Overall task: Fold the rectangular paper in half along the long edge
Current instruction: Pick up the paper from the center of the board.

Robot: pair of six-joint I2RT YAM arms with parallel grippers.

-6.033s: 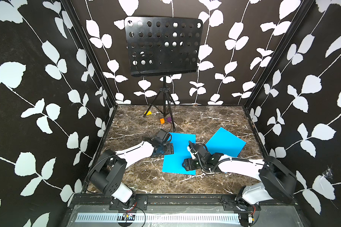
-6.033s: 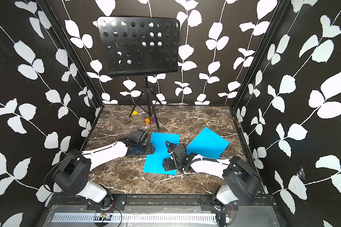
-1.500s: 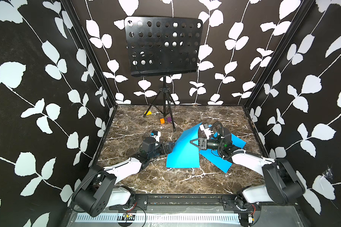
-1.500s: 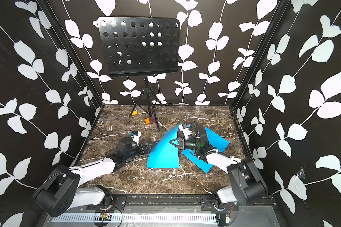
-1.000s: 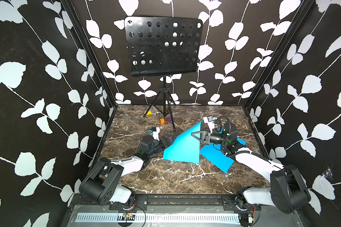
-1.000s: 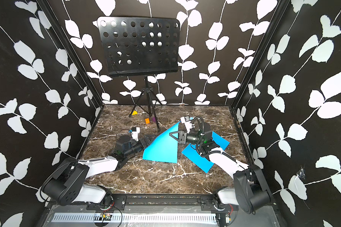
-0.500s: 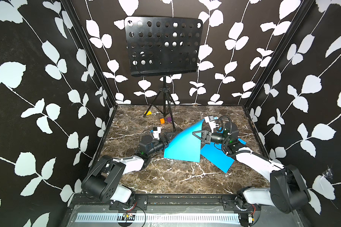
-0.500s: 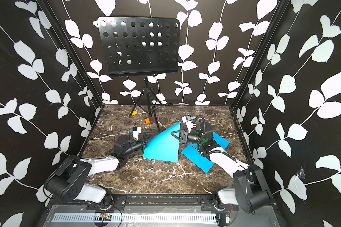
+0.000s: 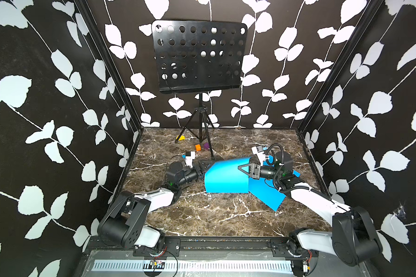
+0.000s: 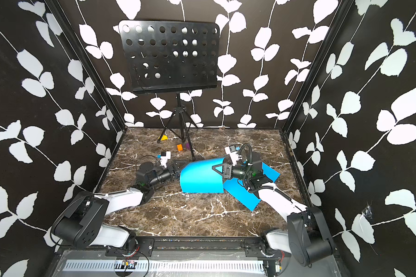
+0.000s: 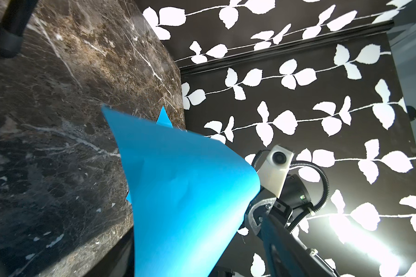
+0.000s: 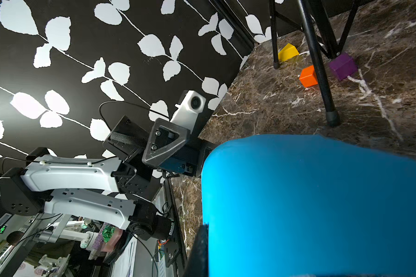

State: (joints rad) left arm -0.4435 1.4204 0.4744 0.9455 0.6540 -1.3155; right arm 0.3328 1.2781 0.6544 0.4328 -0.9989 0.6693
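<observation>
A blue paper [image 9: 226, 178] stands bowed in the middle of the marble table [image 9: 202, 215], its near edge down and running side to side between the arms. The curl hides which side is longer. The right gripper [image 9: 241, 168] pinches its right side, jaws closed. The left gripper [image 9: 204, 168] meets the left edge, its jaws wide open. A second blue sheet [image 9: 267, 195] lies flat nearby.

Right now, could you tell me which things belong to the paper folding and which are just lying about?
In the job: curved paper, right gripper holding it, left gripper at its other edge.
Lying about: flat sheet, music stand, yellow block, orange block, purple block.
</observation>
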